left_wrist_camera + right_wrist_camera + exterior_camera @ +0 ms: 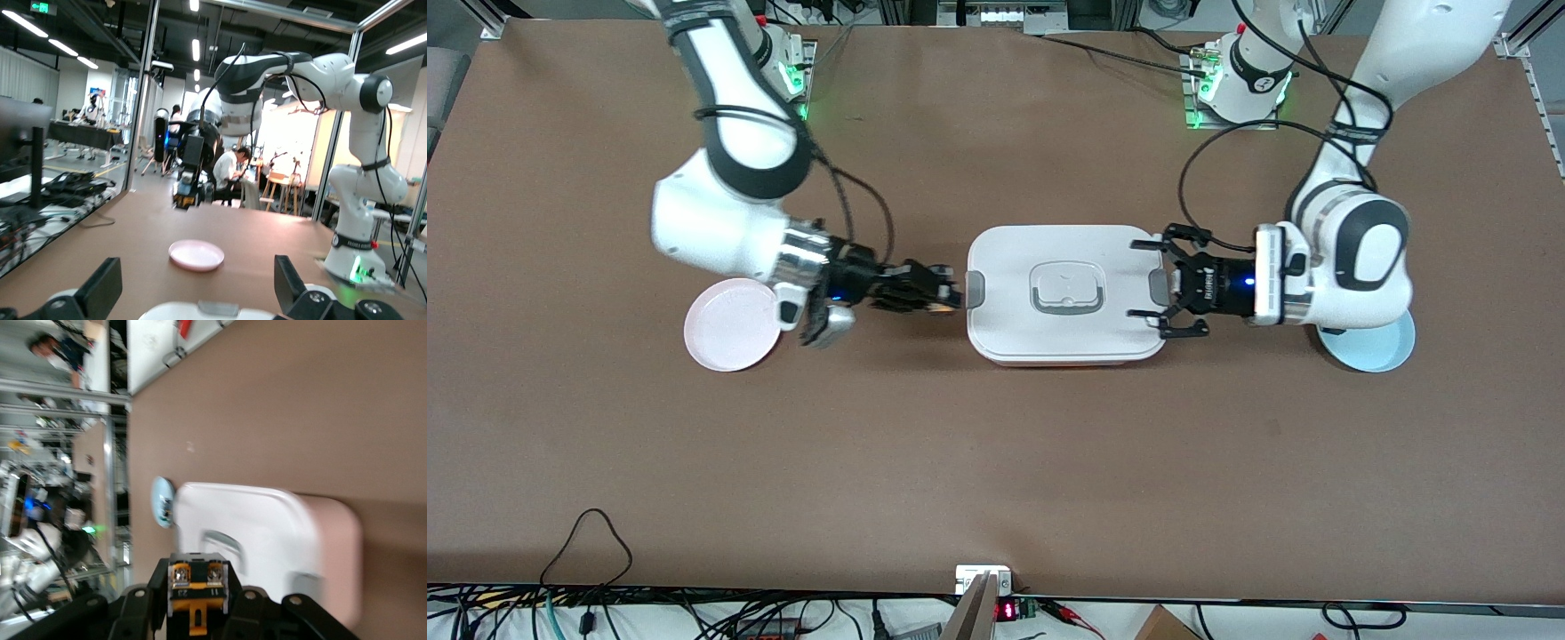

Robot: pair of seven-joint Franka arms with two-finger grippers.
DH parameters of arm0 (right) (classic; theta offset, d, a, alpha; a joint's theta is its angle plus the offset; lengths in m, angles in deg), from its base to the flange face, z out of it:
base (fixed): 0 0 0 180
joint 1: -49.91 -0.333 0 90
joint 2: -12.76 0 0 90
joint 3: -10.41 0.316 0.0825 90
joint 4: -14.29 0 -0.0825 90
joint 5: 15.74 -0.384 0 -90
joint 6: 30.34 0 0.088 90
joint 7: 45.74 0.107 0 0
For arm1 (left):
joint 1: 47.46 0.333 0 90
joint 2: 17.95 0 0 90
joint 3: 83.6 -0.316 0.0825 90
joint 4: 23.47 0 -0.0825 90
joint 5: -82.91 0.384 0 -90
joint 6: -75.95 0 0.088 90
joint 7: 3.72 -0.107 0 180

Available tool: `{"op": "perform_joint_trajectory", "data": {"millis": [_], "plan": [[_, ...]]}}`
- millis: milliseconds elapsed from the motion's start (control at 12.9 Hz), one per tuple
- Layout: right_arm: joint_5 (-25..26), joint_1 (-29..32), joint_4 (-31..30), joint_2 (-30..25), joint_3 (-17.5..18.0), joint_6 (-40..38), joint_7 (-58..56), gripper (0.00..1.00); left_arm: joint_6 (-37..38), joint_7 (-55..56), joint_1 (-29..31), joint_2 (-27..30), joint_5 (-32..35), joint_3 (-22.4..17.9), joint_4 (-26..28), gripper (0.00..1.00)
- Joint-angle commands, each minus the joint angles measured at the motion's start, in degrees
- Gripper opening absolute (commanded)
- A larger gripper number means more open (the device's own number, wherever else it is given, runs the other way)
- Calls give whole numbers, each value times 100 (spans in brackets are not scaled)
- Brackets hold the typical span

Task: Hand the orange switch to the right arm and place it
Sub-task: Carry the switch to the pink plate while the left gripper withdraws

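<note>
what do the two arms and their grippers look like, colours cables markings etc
Both arms are glossy white with dark joint caps, and black cables loop along them. The right arm has a shiny silver wrist ring ahead of its black right gripper. The left arm has a shiny silver wrist ring behind a flat white plate, and its black left gripper shows a small blue light. Green lights glow at both bases.
</note>
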Motion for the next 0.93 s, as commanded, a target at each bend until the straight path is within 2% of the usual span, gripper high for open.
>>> {"op": "perform_joint_trajectory", "data": {"millis": [0, 233, 389, 466, 622, 700, 855], "plan": [[1381, 366, -173, -389, -275, -848, 158, 0, 382, -83, 362, 342, 499, -263, 241, 100], [3279, 446, -164, -565, -1048, -1675, 79, 0, 770, -66, 363, 351, 947, -747, 215, 100], [4309, 463, -173, -513, -1426, -1677, -43, 0, 806, -13, 372, 403, 1236, -810, 206, 100], [4627, 490, -216, -452, -1524, -1607, -44, 0, 806, 135, 363, 456, 1508, -941, 171, 100], [5321, 516, -452, -319, -1586, -1039, -53, 0, 797, 574, 363, 552, 2324, -1117, 23, 100], [5629, 490, -880, -354, -1578, -435, -53, 0, 789, 793, 363, 596, 2746, -1222, -83, 100], [5685, 446, -1576, -363, -1569, 569, -44, 0, 762, 1338, 363, 649, 3556, -1249, -311, 100]]}}
